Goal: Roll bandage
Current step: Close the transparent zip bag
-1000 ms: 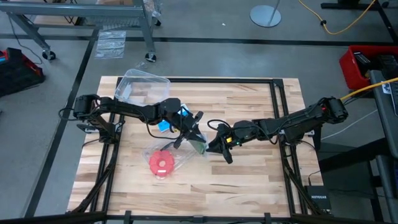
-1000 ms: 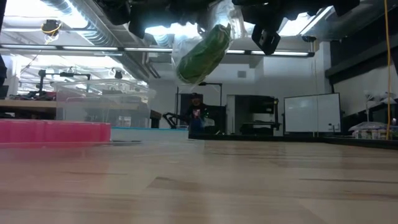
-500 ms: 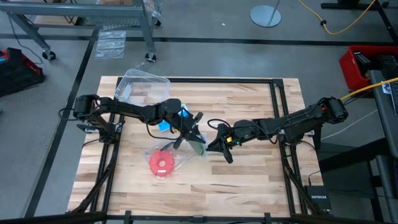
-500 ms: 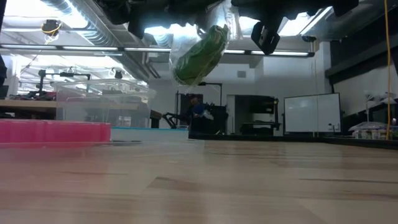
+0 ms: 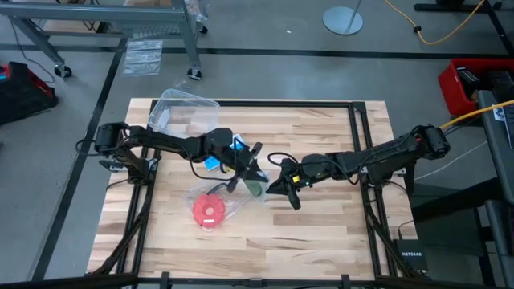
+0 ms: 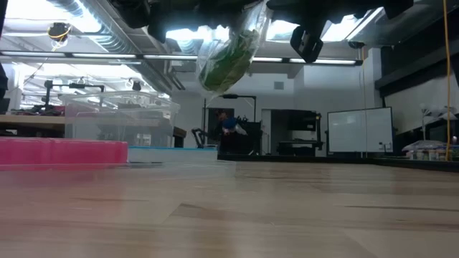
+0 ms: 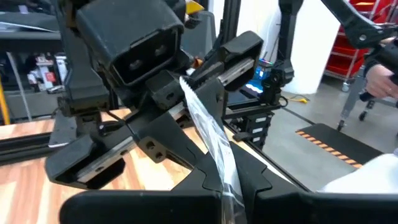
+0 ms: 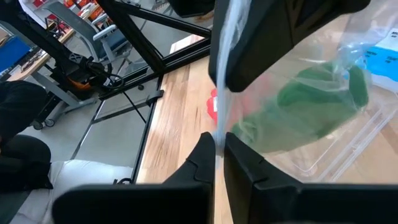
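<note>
Above table, claws [image 5: 265, 183] pinch bagged bandage [image 6: 226, 61].

Light pours down on me from the ceiling strips [image 6: 308, 61], which burn out to white glare in the low view. There the wooden table [image 6: 229, 215] is soft near the lens. My arms cast short, faint shadows from above. The clear plastic bag [image 8: 323, 93] past my right wrist is smeared with motion blur.

Bandage [image 6: 228, 63] inside bag [image 6: 247, 32], above table [image 5: 321, 233], between both grippers; disc [image 5: 209, 213] left-front.
</note>
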Controlling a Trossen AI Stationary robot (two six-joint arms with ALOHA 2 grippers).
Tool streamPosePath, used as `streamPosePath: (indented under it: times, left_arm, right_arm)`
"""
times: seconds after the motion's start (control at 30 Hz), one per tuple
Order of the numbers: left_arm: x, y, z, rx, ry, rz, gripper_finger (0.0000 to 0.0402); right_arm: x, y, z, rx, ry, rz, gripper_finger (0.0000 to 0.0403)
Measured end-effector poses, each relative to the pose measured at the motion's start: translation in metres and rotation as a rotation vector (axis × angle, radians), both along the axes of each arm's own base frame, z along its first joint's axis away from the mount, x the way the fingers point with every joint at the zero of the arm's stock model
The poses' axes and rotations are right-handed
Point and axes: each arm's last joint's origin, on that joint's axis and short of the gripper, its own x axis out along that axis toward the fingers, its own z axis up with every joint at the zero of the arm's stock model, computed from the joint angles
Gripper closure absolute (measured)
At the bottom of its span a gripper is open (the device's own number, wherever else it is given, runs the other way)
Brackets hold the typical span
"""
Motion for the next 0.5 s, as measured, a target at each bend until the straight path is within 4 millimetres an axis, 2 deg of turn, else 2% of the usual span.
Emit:
streamPosePath:
  times: [0.37,0.5]
  left_arm:
    - [-0.005,0.005,0.011,-0.009,-0.031,0.070,0.0401]
    - [-0.006,0.005,0.012,-0.012,-0.029,0.063,0.0401]
  right_arm:
    - [0.000,0.000,-0.002,-0.006,0.017,-0.007,0.0387]
    - [0.000,0.000,-0.001,-0.006,-0.001,-0.018,0.0363]
